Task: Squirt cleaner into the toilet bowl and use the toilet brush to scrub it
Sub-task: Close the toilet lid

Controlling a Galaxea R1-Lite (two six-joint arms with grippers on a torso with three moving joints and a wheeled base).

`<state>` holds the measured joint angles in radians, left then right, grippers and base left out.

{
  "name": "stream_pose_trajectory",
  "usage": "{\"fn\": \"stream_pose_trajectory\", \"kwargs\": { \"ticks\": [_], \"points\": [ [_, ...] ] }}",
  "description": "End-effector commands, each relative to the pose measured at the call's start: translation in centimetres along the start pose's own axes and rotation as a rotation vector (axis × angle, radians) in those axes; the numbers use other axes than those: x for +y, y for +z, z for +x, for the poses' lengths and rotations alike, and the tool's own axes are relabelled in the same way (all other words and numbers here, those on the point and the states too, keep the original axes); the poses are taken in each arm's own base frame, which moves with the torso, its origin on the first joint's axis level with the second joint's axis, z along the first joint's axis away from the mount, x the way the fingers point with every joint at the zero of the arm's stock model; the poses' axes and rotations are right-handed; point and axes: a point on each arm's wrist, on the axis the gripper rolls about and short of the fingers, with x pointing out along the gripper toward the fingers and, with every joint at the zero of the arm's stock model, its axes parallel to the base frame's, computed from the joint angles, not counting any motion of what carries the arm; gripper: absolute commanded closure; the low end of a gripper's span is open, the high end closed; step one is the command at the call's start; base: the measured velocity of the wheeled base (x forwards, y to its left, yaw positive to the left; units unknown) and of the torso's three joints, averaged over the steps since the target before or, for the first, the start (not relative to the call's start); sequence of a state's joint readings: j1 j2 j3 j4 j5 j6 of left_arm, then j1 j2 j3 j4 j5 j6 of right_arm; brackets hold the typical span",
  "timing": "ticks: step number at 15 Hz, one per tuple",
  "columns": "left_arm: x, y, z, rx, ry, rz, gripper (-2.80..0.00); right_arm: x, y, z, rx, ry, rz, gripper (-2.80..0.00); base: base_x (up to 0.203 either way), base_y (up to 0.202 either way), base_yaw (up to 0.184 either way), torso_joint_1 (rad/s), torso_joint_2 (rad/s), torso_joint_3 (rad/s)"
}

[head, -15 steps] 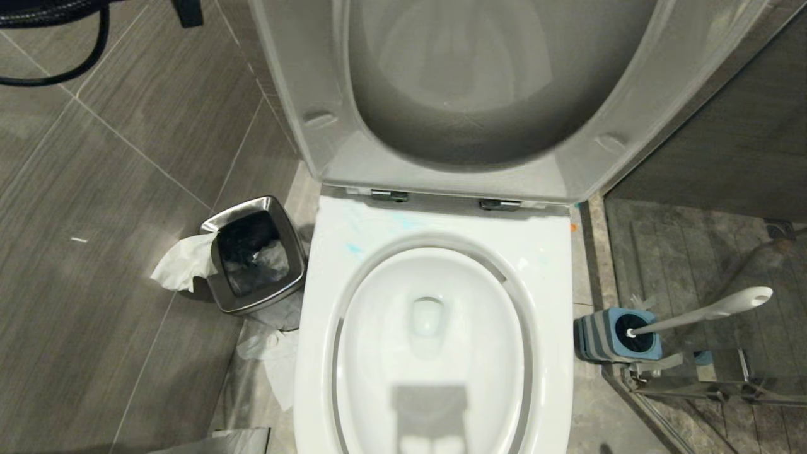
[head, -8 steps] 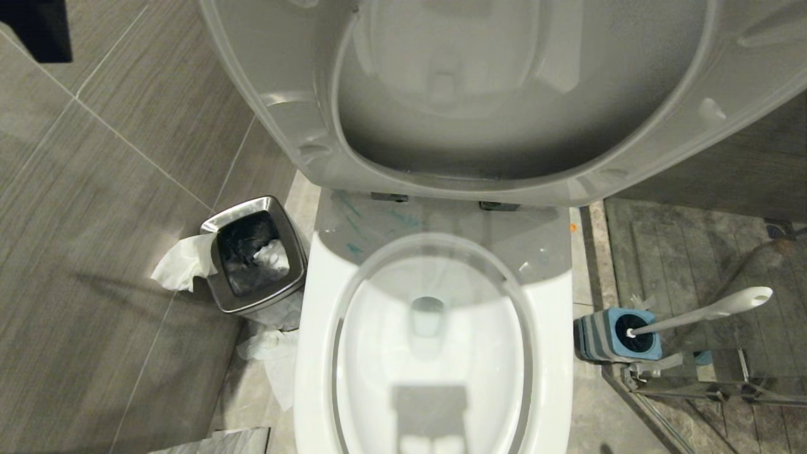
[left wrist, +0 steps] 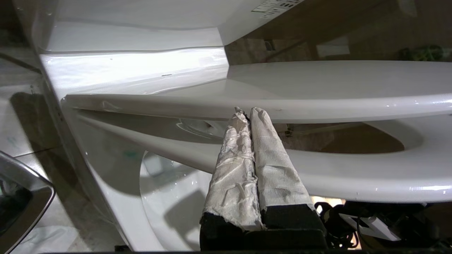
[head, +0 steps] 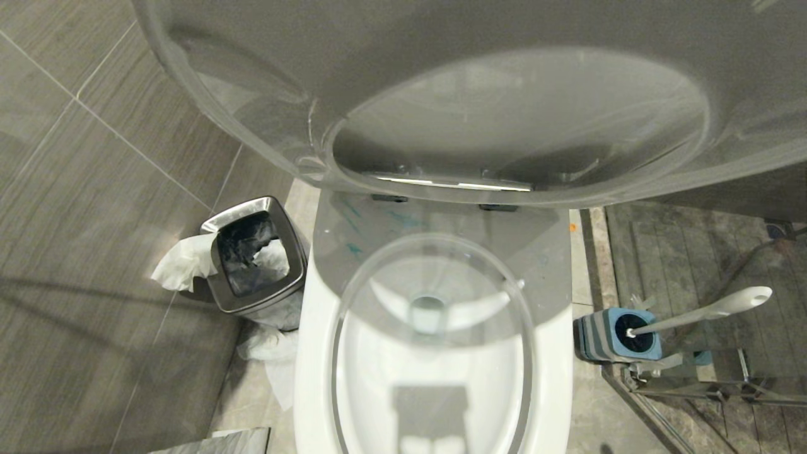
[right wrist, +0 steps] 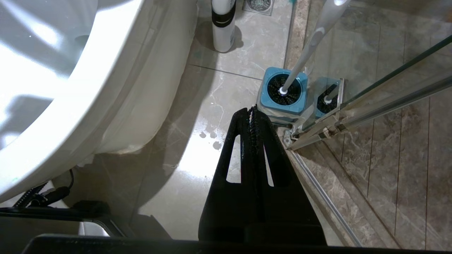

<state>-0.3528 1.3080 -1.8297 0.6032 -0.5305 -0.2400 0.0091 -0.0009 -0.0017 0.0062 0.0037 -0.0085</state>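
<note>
Only our left wrist view shows the left gripper (left wrist: 249, 112), jaws together, tips at the lid (left wrist: 335, 88) edge. Our right gripper (right wrist: 251, 110), jaws together, hangs near the brush (head: 696, 313) in its holder (head: 608, 334). Lid and seat (head: 441, 126) overhang the bowl (head: 435, 372); cleaner (head: 353, 249) smears its rim. A bin (head: 255, 255) stands left.

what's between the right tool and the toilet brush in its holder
Nothing: in the right wrist view the shut right tool points at the toilet brush, standing in its blue holder, with only bare floor tile between.
</note>
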Motion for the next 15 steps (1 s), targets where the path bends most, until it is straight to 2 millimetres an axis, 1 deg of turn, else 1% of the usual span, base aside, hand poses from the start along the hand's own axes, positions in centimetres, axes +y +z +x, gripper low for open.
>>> {"fn": "stream_pose_trajectory", "kwargs": {
  "ticks": [1,3,8,13,15],
  "points": [
    [-0.2,-0.1,-0.6,-0.008,0.009,0.002,0.0,0.0,0.0,0.0,0.001,0.001,-0.001,0.0,0.0,0.0,0.0,0.0,0.0,0.0],
    [-0.1,0.2,-0.8,-0.03,0.026,0.008,0.0,0.0,0.0,0.0,0.001,0.001,-0.001,0.0,0.0,0.0,0.0,0.0,0.0,0.0],
    [-0.5,0.9,-1.3,-0.084,0.021,0.032,0.0,0.0,0.0,0.0,0.001,0.002,-0.001,0.0,0.0,0.0,0.0,0.0,0.0,0.01],
    [-1.3,2.0,-2.7,-0.148,0.035,0.066,0.0,0.0,0.0,0.0,0.001,0.001,-0.001,0.0,0.0,0.0,0.0,0.003,0.0,0.164],
    [-1.4,2.0,-3.2,-0.158,0.042,0.071,0.0,0.0,0.0,0.0,0.001,0.002,-0.001,0.0,0.0,0.0,0.0,0.003,0.0,0.202]
  ]
}}
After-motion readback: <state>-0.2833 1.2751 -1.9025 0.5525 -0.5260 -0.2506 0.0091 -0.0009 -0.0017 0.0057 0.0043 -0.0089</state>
